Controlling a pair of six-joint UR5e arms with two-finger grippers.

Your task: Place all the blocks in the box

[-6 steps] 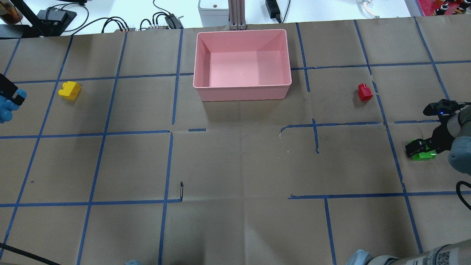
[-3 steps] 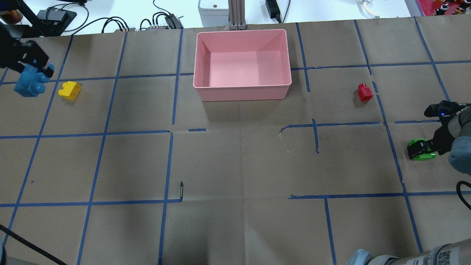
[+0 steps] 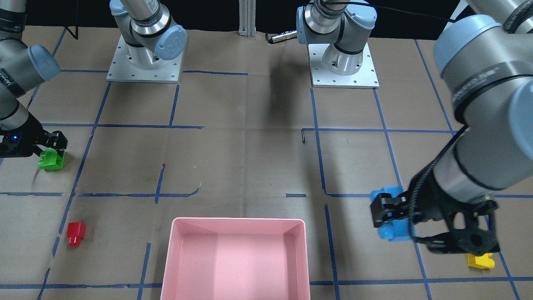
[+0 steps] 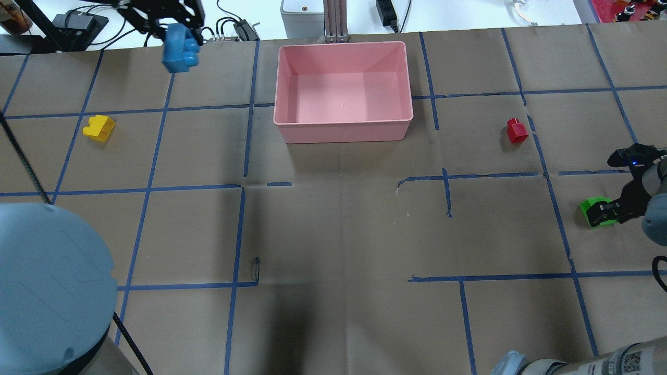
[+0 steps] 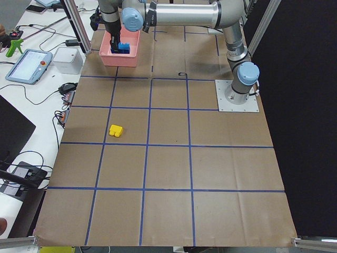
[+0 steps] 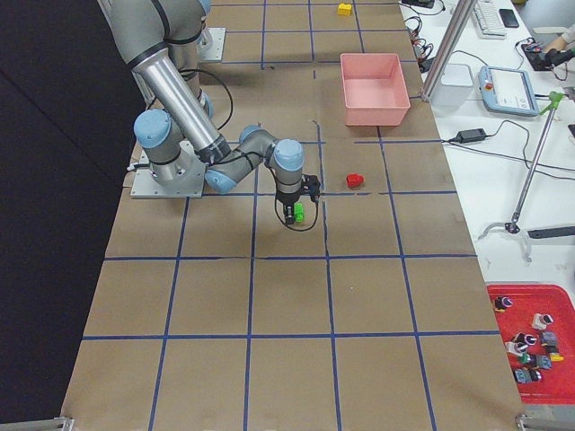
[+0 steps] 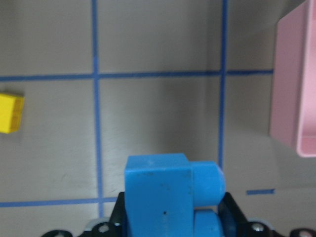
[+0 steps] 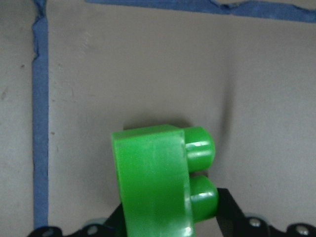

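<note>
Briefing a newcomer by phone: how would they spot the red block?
Find the pink box at the far edge in the overhead view. Right of it lies the red block, alone on the paper; the neighbouring green block is between the right gripper's open fingers.

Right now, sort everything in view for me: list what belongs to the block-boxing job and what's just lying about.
Job: blue block, held aloft; green block, being gripped; red block; yellow block; pink box.
Lying about: cables; teach pendant; red tray of small parts.
</note>
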